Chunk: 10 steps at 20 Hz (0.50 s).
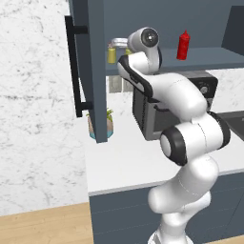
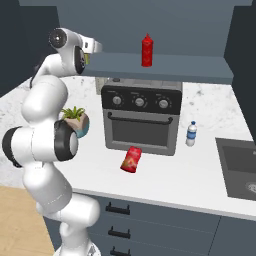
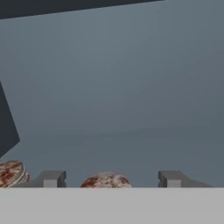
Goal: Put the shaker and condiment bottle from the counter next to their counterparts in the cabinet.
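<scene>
Inside the open cabinet (image 1: pixel 97 71), my gripper (image 1: pixel 115 42) hangs open just above the shelf. A yellow-green shaker (image 1: pixel 112 53) stands upright on the shelf under it. In the hand view its speckled pale cap (image 3: pixel 106 180) sits between the fingertips (image 3: pixel 52 178), with a gap on each side. A second shaker cap (image 3: pixel 11 173) stands close to the left. The plain red bottle (image 2: pixel 146 50) stands further along the shelf. The red condiment bottle (image 2: pixel 131 160) with the yellowish label lies on its side on the white counter (image 2: pixel 190 180), in front of the oven.
A black toaster oven (image 2: pixel 142 117) stands on the counter under the shelf. A small water bottle (image 2: pixel 191 133) is at its right and a potted plant (image 2: pixel 75 120) at its left. The cabinet door with its black bar handle (image 1: pixel 74 66) stands open. A sink (image 2: pixel 240 165) lies at far right.
</scene>
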Motion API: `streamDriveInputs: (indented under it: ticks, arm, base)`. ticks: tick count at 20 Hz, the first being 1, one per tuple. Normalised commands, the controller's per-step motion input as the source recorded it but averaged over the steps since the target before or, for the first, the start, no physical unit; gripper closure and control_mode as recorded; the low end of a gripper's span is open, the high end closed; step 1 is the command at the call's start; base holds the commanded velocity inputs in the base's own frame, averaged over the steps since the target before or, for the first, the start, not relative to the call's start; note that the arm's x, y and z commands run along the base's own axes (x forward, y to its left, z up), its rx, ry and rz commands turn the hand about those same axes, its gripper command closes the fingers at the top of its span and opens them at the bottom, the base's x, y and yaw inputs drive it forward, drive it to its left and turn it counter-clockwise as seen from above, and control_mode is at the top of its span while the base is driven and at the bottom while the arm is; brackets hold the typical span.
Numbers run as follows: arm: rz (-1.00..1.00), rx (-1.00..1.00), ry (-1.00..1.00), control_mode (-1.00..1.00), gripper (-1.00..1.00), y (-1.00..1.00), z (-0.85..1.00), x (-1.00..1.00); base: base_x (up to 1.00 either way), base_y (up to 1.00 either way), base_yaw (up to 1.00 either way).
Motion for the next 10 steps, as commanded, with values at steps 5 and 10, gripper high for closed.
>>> streamDriveInputs:
  ticks: [5,10]
  arm:
    - [0.00,0.00,0.00,-1.00,-1.00,0.00,0.00,0.11]
    - [0.00,0.00,0.00,-1.00,-1.00,0.00,-0.12,-0.24]
  base:
    - [0.00,0.00,0.00]
    - [0.00,0.00,0.00]
